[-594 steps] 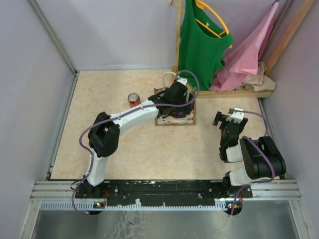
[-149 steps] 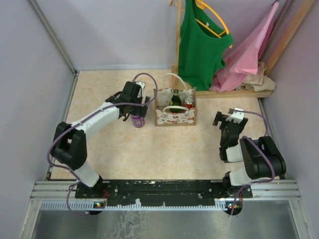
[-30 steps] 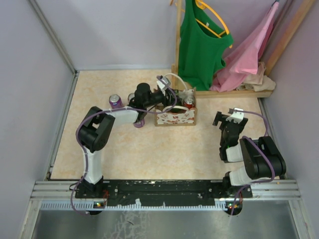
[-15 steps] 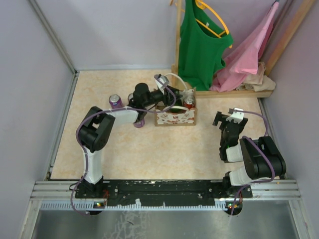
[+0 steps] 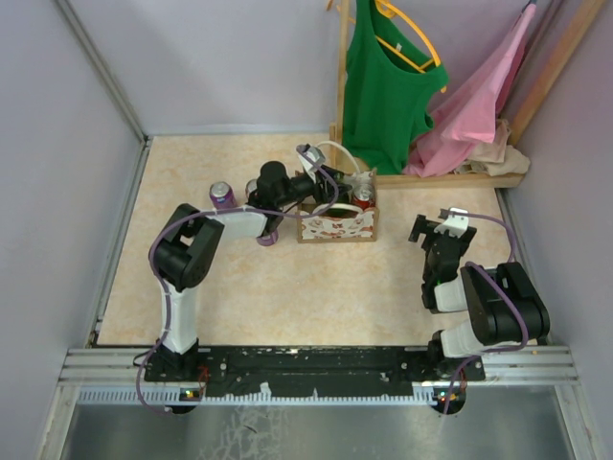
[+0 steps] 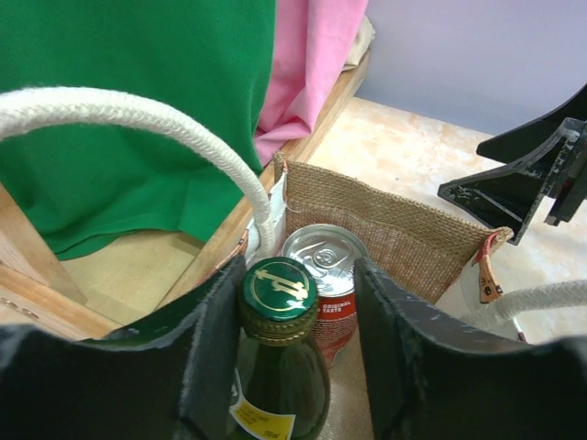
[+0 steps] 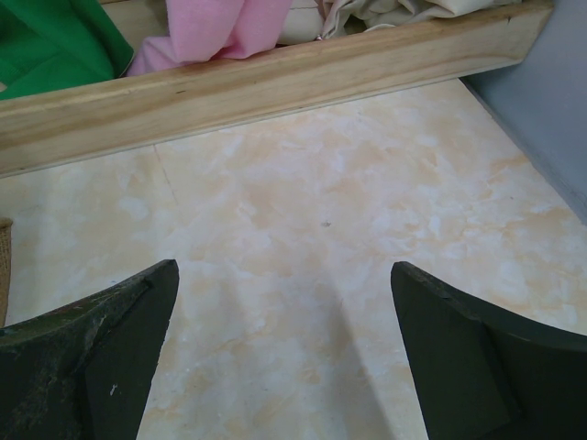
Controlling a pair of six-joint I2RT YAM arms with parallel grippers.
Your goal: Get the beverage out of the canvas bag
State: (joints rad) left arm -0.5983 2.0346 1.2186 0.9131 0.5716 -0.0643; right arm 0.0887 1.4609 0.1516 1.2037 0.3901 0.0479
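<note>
The canvas bag (image 5: 337, 226) stands at the back middle of the table, and its burlap wall (image 6: 394, 240) and white rope handle (image 6: 138, 115) show in the left wrist view. Inside it stand a green glass bottle (image 6: 286, 367) with a green-and-gold cap and a red can (image 6: 323, 261), the latter also visible from above (image 5: 363, 198). My left gripper (image 6: 295, 271) reaches into the bag (image 5: 322, 188). It is open, one finger on each side of the bottle's neck: the left finger is against it, the right one leaves a gap. My right gripper (image 5: 433, 226) hangs open over bare table (image 7: 284, 302).
Two purple cans (image 5: 222, 195) (image 5: 266, 236) and a red can (image 5: 253, 187) stand left of the bag. A wooden rack (image 5: 450, 178) with a green top (image 5: 383, 86) and pink cloth (image 5: 479, 105) stands right behind the bag. Its wooden rail (image 7: 275, 78) crosses the right wrist view.
The left arm has shifted only slightly over the bag, and its jaws have narrowed around the bottle. The bottle still stands in the bag. The right arm has not moved.
</note>
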